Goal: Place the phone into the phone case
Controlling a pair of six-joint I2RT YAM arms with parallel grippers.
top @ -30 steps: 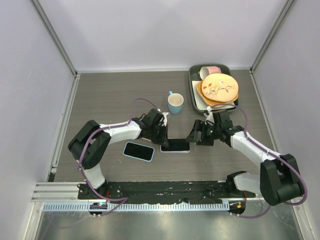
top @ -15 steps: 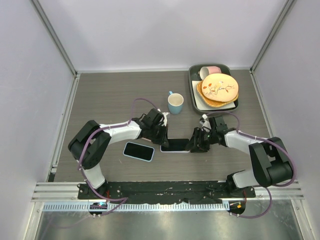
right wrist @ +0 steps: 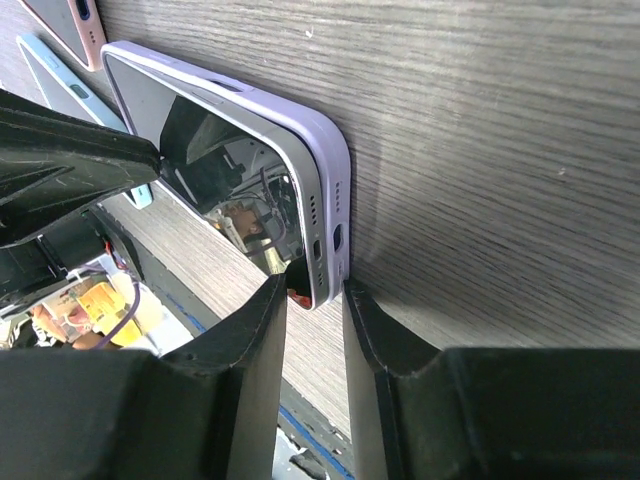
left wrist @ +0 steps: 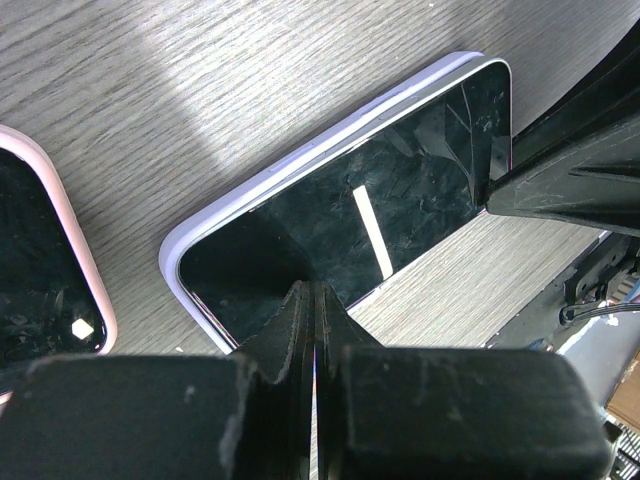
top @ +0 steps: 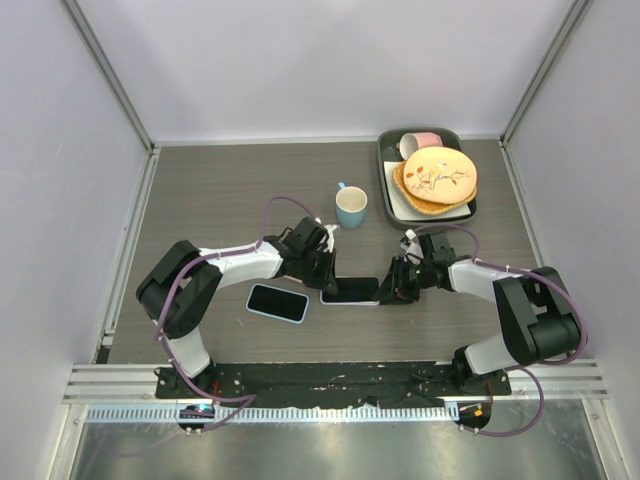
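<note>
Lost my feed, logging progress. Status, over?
Left gripper shut at phone end. Right gripper at opposite corner, grip unclear. Phone not fully seated in lilac case. Nothing obstructing.

Lit evenly from overhead, with soft, short shadows on the table [top: 220, 190]. Up close, catches a bright bar of glare on the phone [left wrist: 400, 200] screen — plus a pale wash across the wood grain. Blurs at the near left fingers [left wrist: 285, 330].

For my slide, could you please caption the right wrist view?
Right gripper straddles the corner of the lavender-cased phone on the table.
</note>
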